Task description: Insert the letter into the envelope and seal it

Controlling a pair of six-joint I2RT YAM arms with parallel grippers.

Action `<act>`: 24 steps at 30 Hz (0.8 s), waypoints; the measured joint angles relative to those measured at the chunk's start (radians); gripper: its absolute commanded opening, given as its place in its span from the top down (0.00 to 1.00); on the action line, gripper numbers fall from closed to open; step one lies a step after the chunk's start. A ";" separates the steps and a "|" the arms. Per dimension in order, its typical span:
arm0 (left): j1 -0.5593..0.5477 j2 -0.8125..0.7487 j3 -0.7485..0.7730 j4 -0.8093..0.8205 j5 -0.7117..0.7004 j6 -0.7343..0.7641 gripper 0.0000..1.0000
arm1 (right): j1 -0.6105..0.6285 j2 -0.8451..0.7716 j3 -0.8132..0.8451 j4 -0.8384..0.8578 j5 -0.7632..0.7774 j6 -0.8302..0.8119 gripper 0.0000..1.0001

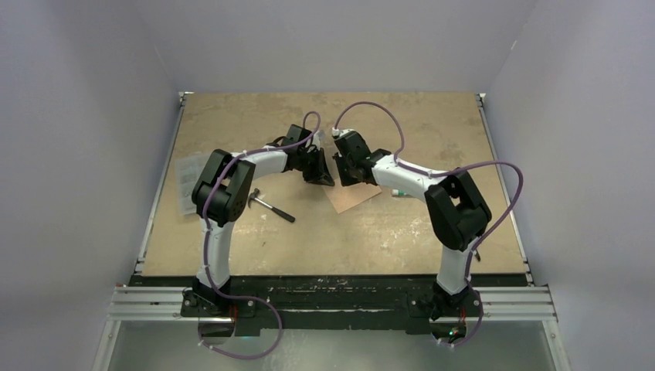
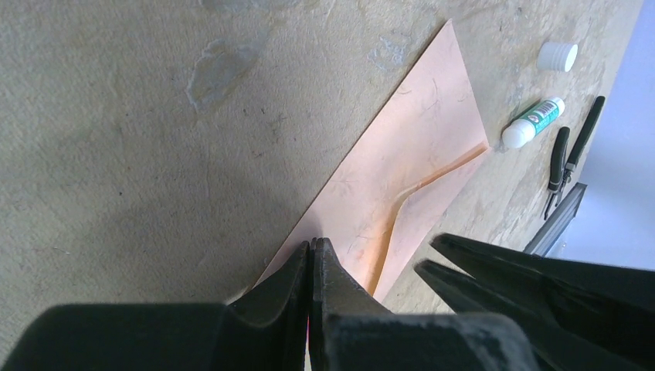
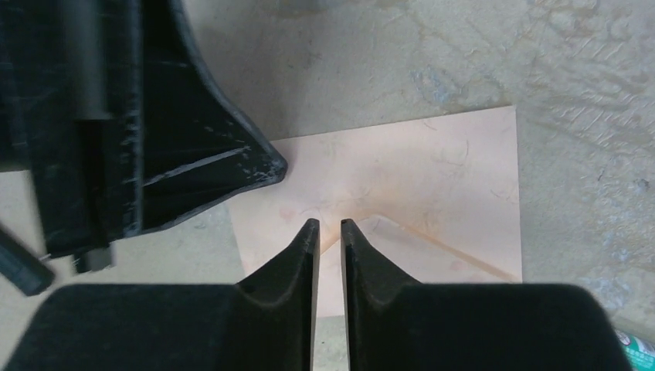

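The envelope (image 2: pixel 417 139) lies flat on the table (image 2: pixel 116 154), between the two arms, with its pointed flap folded down. The left fingers (image 2: pixel 292 280) are pressed together, tips at the envelope's edge; whether they pinch any paper I cannot tell. The right fingers (image 3: pixel 300 255) stand a narrow slit apart, holding nothing, over the flap's point. A glue stick (image 2: pixel 533 122), a white cap (image 2: pixel 558 56) and pliers (image 2: pixel 571 147) lie just beyond.

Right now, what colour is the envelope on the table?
Salmon-pink envelope, clearest in the left wrist view.
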 measured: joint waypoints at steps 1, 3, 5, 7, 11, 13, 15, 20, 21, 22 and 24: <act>0.000 0.000 0.000 0.000 0.001 0.002 1.00 | 0.000 0.011 0.003 0.000 0.005 0.004 0.87; 0.001 0.000 0.000 0.000 0.002 0.003 1.00 | 0.000 0.035 0.003 -0.011 0.013 0.010 0.91; 0.002 0.000 0.000 0.000 0.003 0.003 1.00 | 0.000 0.058 0.003 -0.022 0.014 0.014 0.93; 0.002 0.001 0.000 0.001 0.003 0.004 1.00 | 0.000 0.073 0.003 -0.032 0.015 0.019 0.93; 0.002 0.002 0.001 0.001 0.006 0.011 1.00 | 0.000 0.082 0.003 -0.053 0.026 0.030 0.93; 0.002 0.002 0.002 0.000 0.008 0.011 1.00 | 0.000 0.082 0.003 -0.053 0.039 0.036 0.92; 0.002 0.003 0.002 0.000 0.010 0.011 1.00 | 0.000 0.082 0.000 -0.049 0.042 0.041 0.92; 0.002 0.005 0.003 0.000 0.013 0.011 1.00 | 0.000 0.082 -0.011 -0.038 0.049 0.056 0.91; 0.002 0.005 0.004 0.000 0.013 0.011 1.00 | 0.000 0.084 -0.012 -0.036 0.051 0.060 0.91; 0.002 0.005 0.004 -0.001 0.014 0.012 1.00 | 0.000 0.084 -0.012 -0.035 0.056 0.064 0.91; 0.003 0.005 0.005 -0.001 0.016 0.014 1.00 | 0.000 0.086 -0.013 -0.035 0.069 0.076 0.91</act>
